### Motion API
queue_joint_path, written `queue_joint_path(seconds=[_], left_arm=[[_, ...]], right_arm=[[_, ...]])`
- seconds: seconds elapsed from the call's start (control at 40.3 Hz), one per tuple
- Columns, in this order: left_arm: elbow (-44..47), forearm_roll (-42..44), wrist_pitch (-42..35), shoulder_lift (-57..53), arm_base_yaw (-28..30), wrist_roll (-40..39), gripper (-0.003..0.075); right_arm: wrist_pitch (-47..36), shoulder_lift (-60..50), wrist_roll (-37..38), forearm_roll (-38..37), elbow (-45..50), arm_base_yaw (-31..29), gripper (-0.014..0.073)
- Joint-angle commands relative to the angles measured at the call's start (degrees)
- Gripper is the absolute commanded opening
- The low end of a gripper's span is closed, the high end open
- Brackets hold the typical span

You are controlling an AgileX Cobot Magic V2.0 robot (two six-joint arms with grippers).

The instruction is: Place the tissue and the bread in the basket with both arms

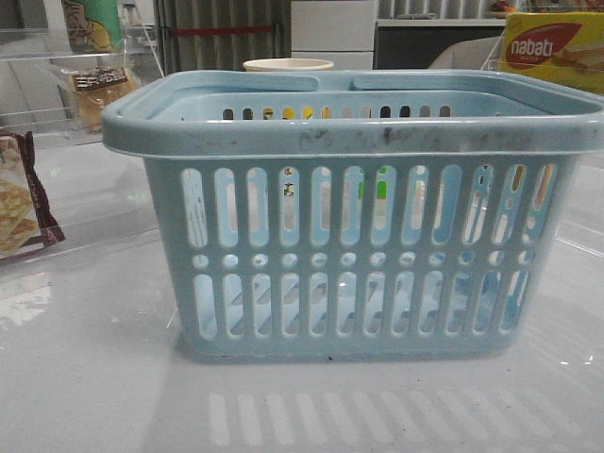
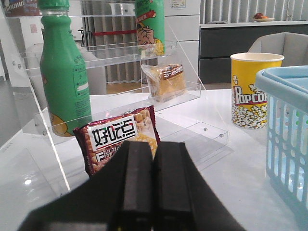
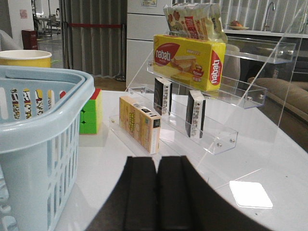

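Note:
The pale blue basket (image 1: 359, 217) stands in the middle of the table, and nothing shows inside it through the slots. It also shows in the left wrist view (image 2: 288, 130) and the right wrist view (image 3: 38, 125). The bread (image 2: 166, 82) lies wrapped on the lower acrylic shelf at the left, also in the front view (image 1: 94, 90). Two blackish tissue packs (image 3: 162, 95) (image 3: 196, 114) stand on edge on the right acrylic shelf. My left gripper (image 2: 153, 149) is shut and empty, short of the cracker packet. My right gripper (image 3: 157, 163) is shut and empty, beside the basket.
A maroon-edged cracker packet (image 2: 118, 137) leans at the left shelf's foot beside a green bottle (image 2: 62, 77). A popcorn cup (image 2: 250, 89) stands behind the basket. On the right are a yellow nabati box (image 3: 190, 60), a tan box (image 3: 139, 122), a puzzle cube (image 3: 90, 111) and a white square (image 3: 250, 194).

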Motion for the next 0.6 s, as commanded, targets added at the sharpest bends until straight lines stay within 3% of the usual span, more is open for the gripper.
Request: queue_joint_path(seconds=[0.0,0.571], left_arm=[[0.04,-0.44,-4.9,-1.03,-0.31,-0.13,0.0091],[0.04,1.4,-5.29,-1.03,-0.31,0.33,0.0091]], right_arm=[[-5.42,-1.07,-0.39,-0.58,0.01,-0.26,0.0057],[-5.42,-1.07,-0.39,-0.58,0.01,-0.26,0.0057]])
